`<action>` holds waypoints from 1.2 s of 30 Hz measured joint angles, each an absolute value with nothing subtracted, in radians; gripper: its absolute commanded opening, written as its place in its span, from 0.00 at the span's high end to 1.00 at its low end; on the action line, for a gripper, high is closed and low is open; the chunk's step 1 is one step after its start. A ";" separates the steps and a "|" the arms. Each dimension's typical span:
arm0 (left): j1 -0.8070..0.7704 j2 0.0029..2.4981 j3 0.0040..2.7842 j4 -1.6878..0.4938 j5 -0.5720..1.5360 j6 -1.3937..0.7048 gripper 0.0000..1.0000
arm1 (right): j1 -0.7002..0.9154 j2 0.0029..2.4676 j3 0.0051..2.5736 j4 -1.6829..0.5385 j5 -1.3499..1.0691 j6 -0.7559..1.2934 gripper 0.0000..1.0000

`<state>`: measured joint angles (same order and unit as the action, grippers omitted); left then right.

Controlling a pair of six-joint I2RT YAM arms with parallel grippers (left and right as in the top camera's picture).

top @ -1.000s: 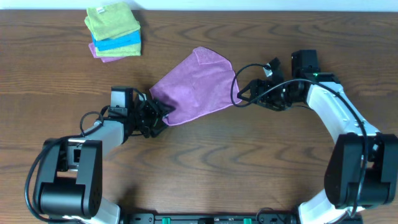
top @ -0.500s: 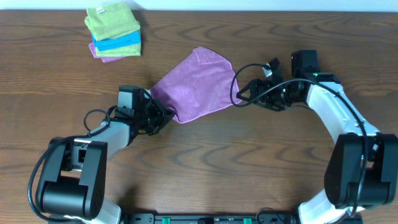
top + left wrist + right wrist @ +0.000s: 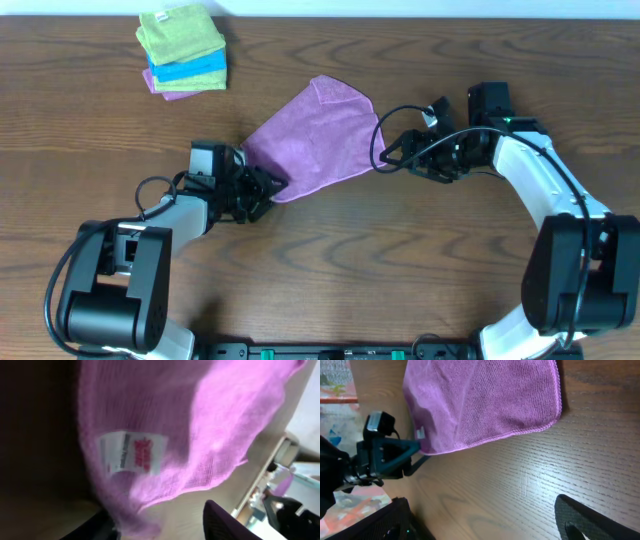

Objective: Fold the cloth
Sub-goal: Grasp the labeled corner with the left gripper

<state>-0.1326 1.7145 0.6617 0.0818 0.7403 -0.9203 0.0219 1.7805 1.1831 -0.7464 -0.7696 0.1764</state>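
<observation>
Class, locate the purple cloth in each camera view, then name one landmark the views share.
Overhead: purple cloth at the centre of the table.
Left wrist: it fills most of the frame, close up.
Right wrist: it spreads across the top.
Shared landmark: its white label, seen in both wrist views near a corner; too small to tell overhead.

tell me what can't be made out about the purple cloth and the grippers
Whether the left gripper grips the purple cloth: overhead too small and dark; left wrist blurred, cloth fills it.
Wording on the label: left wrist, blurred.
Most of the right gripper fingers: cut off by right wrist's bottom edge.
Lowest cloth in the stack: overhead, covered by upper ones.
</observation>
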 measured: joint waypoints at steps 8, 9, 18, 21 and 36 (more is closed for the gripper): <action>-0.133 1.703 0.678 0.008 0.719 -0.973 0.46 | 0.022 1.781 1.183 -0.759 -0.770 0.176 0.08; -0.133 1.703 0.679 0.007 0.716 -0.976 0.44 | 0.022 1.781 1.183 -0.759 -0.770 0.176 0.08; -0.141 1.690 0.683 0.006 0.628 -0.997 0.55 | 0.022 1.781 1.183 -0.759 -0.770 0.176 0.08; -0.141 1.686 0.684 0.008 0.585 -0.994 0.59 | 0.022 1.781 1.183 -0.759 -0.770 0.176 0.08; -0.208 1.687 0.693 0.034 0.455 -0.964 0.71 | 0.022 1.781 1.183 -0.766 -0.770 0.176 0.09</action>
